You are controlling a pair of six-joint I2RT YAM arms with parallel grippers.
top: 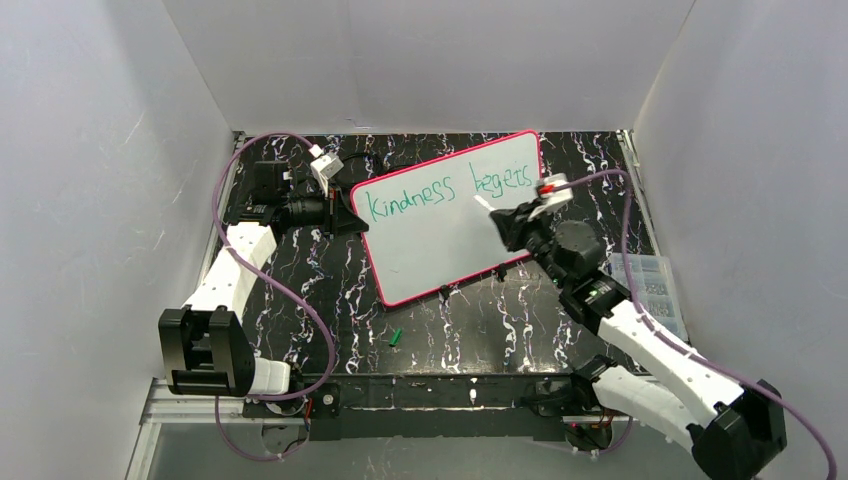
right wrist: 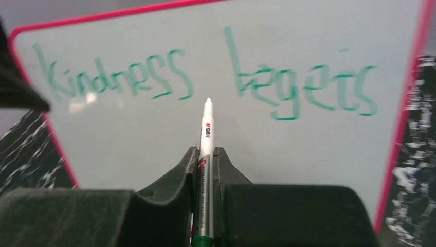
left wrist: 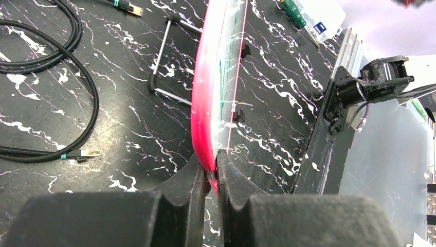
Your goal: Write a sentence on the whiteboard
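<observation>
The whiteboard (top: 440, 240) with a pink-red rim stands tilted on the black marbled table. Green lettering (top: 450, 190) on it reads "kindness begets" in one line, also in the right wrist view (right wrist: 205, 77). My left gripper (top: 345, 215) is shut on the board's left edge; the left wrist view shows the jaws pinching the red rim (left wrist: 205, 118) at the gripper (left wrist: 212, 172). My right gripper (right wrist: 205, 154) is shut on a white marker (right wrist: 206, 128) with a green end. The marker tip (top: 480, 202) points at the board below the first line, just off the surface.
A small green cap (top: 395, 337) lies on the table in front of the board. A clear plastic box (top: 650, 285) sits at the right edge. Black cables (left wrist: 56, 62) and a metal wire stand (left wrist: 164, 62) lie behind the board. Grey walls enclose the table.
</observation>
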